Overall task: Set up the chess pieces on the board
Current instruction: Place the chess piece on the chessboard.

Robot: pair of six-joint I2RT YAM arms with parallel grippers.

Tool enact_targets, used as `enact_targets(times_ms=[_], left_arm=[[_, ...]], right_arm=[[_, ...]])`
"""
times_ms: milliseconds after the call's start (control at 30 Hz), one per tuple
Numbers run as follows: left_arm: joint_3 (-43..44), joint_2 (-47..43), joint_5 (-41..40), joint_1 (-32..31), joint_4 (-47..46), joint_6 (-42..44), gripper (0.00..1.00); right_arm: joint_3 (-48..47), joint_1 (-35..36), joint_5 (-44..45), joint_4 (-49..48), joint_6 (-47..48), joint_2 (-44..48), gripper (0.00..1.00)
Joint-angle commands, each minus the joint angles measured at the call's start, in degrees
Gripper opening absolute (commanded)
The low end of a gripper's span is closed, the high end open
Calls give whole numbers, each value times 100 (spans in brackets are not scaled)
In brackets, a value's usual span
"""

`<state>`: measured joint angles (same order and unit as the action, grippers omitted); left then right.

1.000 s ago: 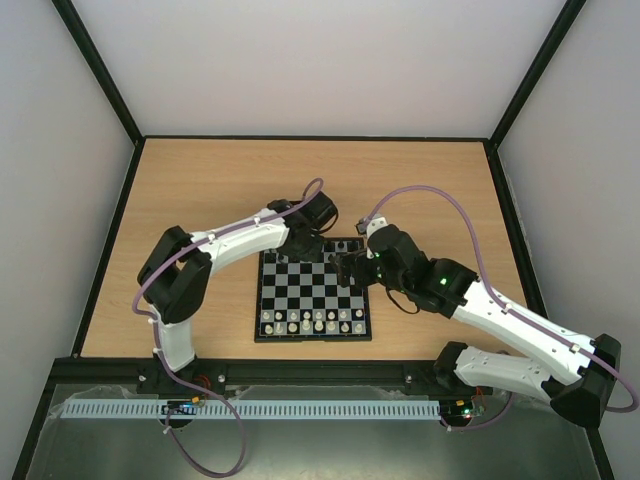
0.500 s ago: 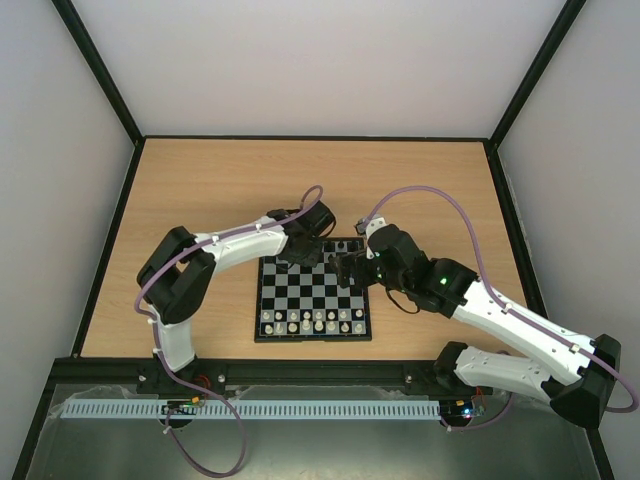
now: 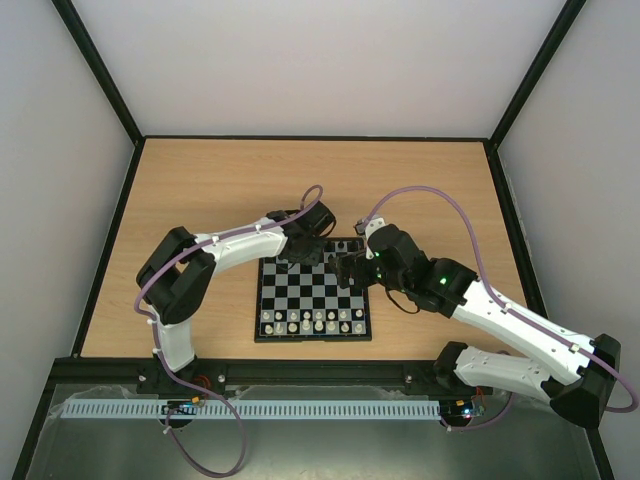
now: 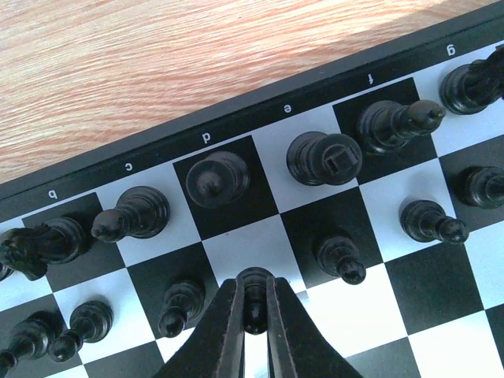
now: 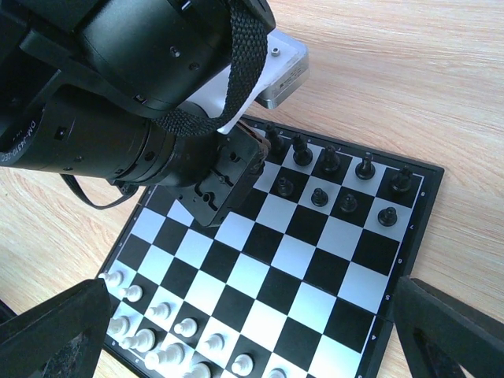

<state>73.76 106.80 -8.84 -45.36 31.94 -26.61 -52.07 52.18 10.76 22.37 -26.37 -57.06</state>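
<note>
The board (image 3: 259, 300) lies between my arms; its black frame also shows in the left wrist view (image 4: 236, 118) and the right wrist view (image 5: 409, 236). Several black chess pieces (image 4: 323, 157) stand in its two far rows. My left gripper (image 4: 253, 285) is shut on a black pawn (image 4: 254, 305) over a white square in the d file, second row from the far edge. In the top view it (image 3: 305, 256) hangs over the board's far edge. My right gripper (image 3: 350, 270) is open and empty above the board's right half, its fingers (image 5: 55, 331) spread wide.
Pale white pieces (image 3: 315, 322) fill the board's two near rows and show in the right wrist view (image 5: 173, 339). The left arm's wrist body (image 5: 142, 118) crosses the board's far left corner. Bare wooden table (image 3: 200, 180) surrounds the board.
My left gripper has shifted a little down and toward the board's near side with the pawn in it. My right gripper has barely moved.
</note>
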Motion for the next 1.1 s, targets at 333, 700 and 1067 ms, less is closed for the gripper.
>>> enact_targets(times_ms=[333,700,1067], left_arm=[[-40,119,-22,45,-88,-63,2],[-90,235,-3,54,-102,-81,2],[-107,262,-7,63,-112,-90,6]], right_arm=[[48,-22,-92,13,44,-25,99],[57,-22,-148,-5,53,-34,99],[75,-16,-212,-23,62,-42,99]])
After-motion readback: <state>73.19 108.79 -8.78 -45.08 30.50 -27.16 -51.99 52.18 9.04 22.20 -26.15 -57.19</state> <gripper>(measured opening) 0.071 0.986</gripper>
